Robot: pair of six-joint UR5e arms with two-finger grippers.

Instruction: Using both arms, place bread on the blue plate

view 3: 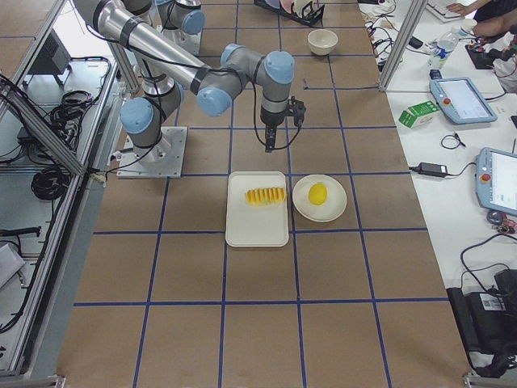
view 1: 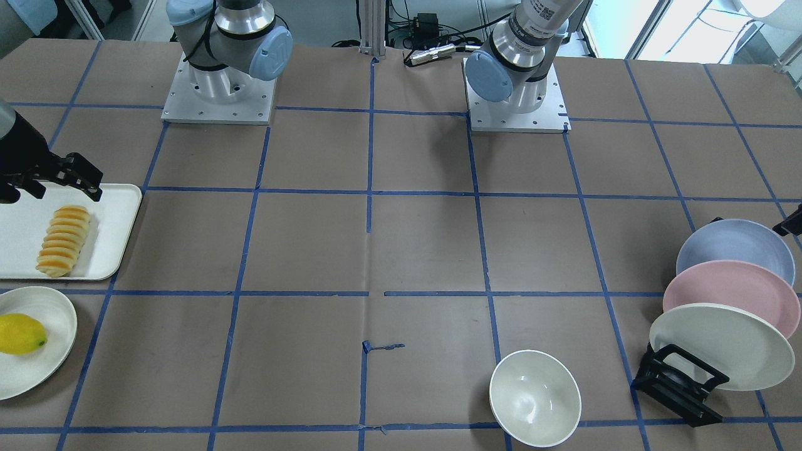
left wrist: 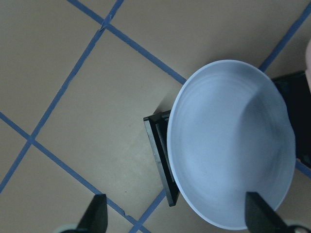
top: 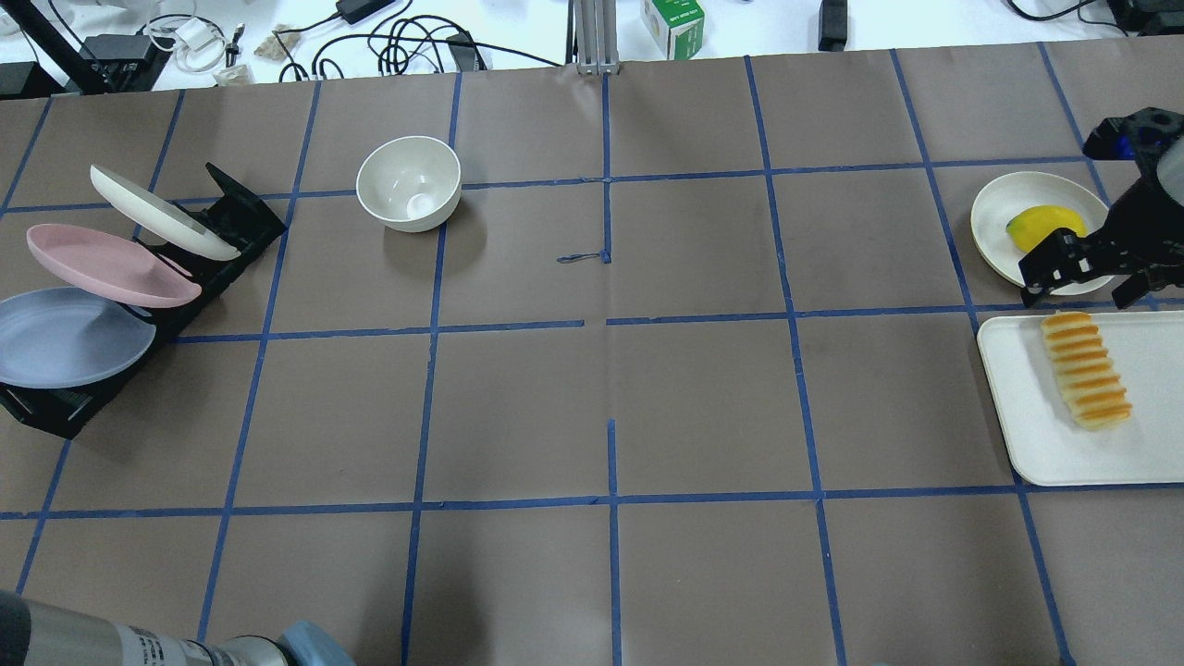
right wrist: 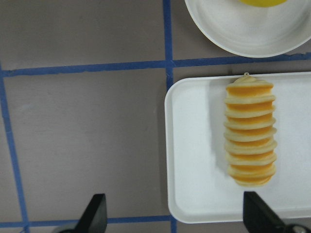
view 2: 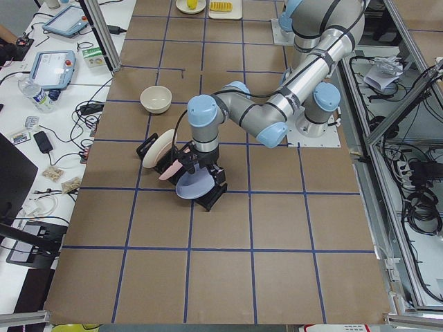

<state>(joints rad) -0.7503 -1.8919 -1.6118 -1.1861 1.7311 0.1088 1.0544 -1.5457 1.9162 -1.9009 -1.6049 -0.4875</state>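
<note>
The bread (top: 1084, 370) is a row of orange-yellow slices lying on a white tray (top: 1017, 435); it also shows in the right wrist view (right wrist: 250, 133) and the front view (view 1: 62, 241). My right gripper (top: 1080, 285) hangs open above the tray's far edge, just beyond the bread's end, and holds nothing (right wrist: 176, 218). The blue plate (top: 65, 335) leans in a black rack (top: 55, 412) and fills the left wrist view (left wrist: 233, 145). My left gripper (left wrist: 177, 218) is open and empty above the blue plate, not touching it (view 2: 201, 166).
A pink plate (top: 111, 266) and a cream plate (top: 162, 213) lean in the same rack beside the blue one. A white bowl (top: 409, 182) stands near the table's edge. A lemon (top: 1043, 225) lies on a small white plate (top: 994, 231) beside the tray.
</note>
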